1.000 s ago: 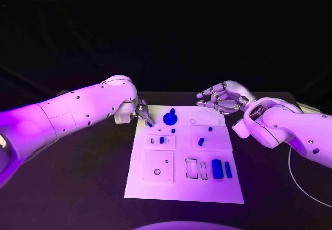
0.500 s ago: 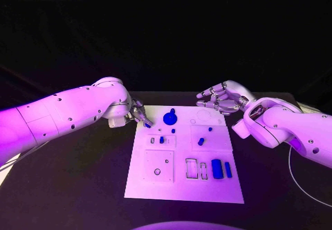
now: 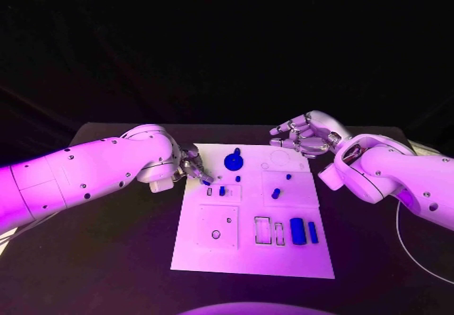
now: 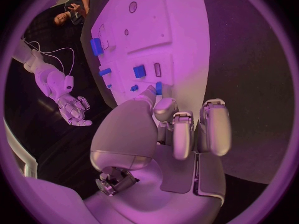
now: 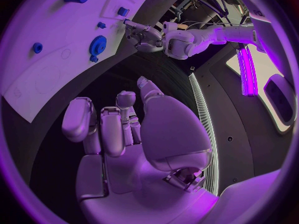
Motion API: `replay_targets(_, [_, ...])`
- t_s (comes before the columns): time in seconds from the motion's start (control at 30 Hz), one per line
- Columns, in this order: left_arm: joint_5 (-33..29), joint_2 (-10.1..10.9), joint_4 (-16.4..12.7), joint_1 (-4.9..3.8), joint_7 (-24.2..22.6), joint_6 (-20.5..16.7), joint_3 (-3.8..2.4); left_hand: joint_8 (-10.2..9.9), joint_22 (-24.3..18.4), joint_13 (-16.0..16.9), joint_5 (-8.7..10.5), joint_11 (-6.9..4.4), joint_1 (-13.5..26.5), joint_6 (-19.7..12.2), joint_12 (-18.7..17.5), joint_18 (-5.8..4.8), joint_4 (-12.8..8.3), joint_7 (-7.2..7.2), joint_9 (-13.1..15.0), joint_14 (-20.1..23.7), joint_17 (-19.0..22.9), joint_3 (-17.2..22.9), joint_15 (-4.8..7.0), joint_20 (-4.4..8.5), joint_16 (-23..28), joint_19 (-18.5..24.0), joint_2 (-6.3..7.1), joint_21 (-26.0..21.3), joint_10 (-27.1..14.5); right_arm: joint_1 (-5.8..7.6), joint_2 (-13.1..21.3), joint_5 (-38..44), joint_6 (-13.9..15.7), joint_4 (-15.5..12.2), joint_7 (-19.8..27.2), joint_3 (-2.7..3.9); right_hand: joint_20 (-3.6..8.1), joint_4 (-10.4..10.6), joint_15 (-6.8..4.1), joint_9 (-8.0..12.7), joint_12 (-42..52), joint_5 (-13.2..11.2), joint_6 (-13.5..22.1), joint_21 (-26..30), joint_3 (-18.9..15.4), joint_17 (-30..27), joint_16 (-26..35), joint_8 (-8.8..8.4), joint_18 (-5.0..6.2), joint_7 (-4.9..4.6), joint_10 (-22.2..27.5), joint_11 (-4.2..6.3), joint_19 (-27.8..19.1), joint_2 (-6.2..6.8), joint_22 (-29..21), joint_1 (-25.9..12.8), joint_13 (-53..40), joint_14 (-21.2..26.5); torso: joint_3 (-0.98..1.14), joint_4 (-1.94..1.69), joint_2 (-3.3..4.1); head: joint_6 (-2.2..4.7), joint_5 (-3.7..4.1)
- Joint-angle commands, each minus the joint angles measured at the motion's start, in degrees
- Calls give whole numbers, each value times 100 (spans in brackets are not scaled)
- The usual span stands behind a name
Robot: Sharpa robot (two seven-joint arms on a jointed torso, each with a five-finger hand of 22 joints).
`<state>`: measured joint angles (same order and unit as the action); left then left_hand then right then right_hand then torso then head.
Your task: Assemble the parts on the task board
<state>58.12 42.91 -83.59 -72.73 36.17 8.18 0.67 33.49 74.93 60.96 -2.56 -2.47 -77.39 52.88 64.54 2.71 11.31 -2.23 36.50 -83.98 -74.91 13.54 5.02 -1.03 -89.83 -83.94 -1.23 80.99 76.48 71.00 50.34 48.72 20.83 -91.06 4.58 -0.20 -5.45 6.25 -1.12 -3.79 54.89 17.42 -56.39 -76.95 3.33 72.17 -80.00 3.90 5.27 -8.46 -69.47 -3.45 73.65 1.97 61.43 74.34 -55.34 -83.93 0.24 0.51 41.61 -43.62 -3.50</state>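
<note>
The white task board lies mid-table with several blue parts on it: a gear, small pegs and two long bars. My left hand hovers over the board's far left edge. Its fingertips pinch a small blue part, which also appears at the fingertips in the left wrist view, just over the board. My right hand floats beyond the board's far right corner, fingers loosely bent and holding nothing. From the right wrist, the gear and my left hand are visible.
A thin white cable loops over the black table at the right. Empty recesses mark the board's near left half. Bare table surrounds the board on all sides.
My left hand has drawn back along the board's left edge toward me, carrying the small blue part. The right hand has stayed still.
</note>
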Motion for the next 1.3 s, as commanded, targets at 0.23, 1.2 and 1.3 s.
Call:
replay_targets(0.23, [324,64,-175,95,-113,57,6,46,805,-2,-14,7,30,34,12,-30,-546,60,117,-602,-1509,686,54,47,-17,-209,100,17,34,-18,-1,3,-93,7,23,-3,18,18,12,-5,22,30,5,35,12,-9,39,21,61,9,8,17,-39,-23,-9,-3,-6,-249,0,18,10,-17,-18])
replay_targets(1.2, [411,105,-277,111,-8,722,13,58,802,-21,-14,7,99,42,-11,-28,-565,60,143,-602,-1509,924,51,43,-17,-203,218,1,36,-30,11,3,-100,-3,25,-5,18,18,12,-5,22,30,5,35,12,-9,39,21,61,9,8,17,-39,-23,-9,-3,-6,-249,3,17,7,-73,-36])
replay_targets(1.3, [422,91,-272,111,-4,718,15,60,804,-22,-14,8,117,46,-13,-28,-568,59,148,-602,-1509,973,50,42,-17,-203,238,0,39,-30,13,3,-99,-5,25,-5,18,18,12,-5,22,30,5,35,12,-9,39,21,61,9,8,17,-39,-23,-9,-3,-6,-249,3,14,6,-71,-34])
